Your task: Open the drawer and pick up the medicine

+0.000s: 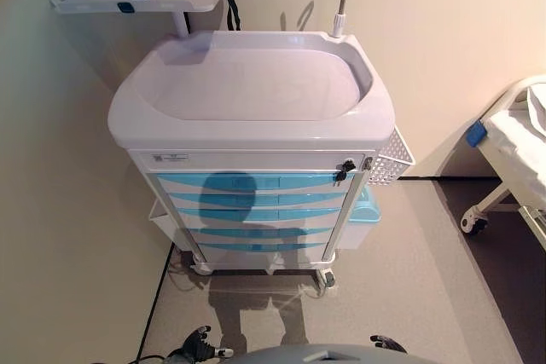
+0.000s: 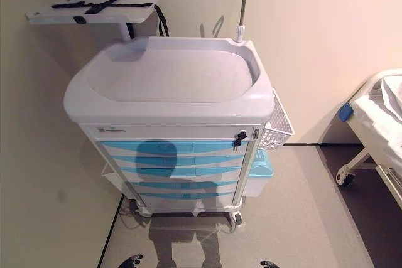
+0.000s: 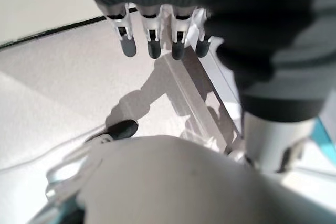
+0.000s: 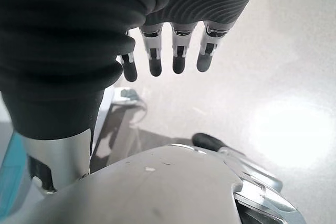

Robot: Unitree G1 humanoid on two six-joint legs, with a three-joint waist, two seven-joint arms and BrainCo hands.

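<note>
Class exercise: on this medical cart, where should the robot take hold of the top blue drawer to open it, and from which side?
Grip the top blue drawer at its front, near mid-width, approaching from the robot-facing side. All drawers are shut; only their fronts are exposed.

Both arms hang low. The left hand (image 3: pixel 157 30), silver fingers with dark tips under a dark ribbed cover, has its fingers straight and relaxed, holding nothing. The right hand (image 4: pixel 168 45) looks the same: fingers loose, thumb apart, empty.
</note>
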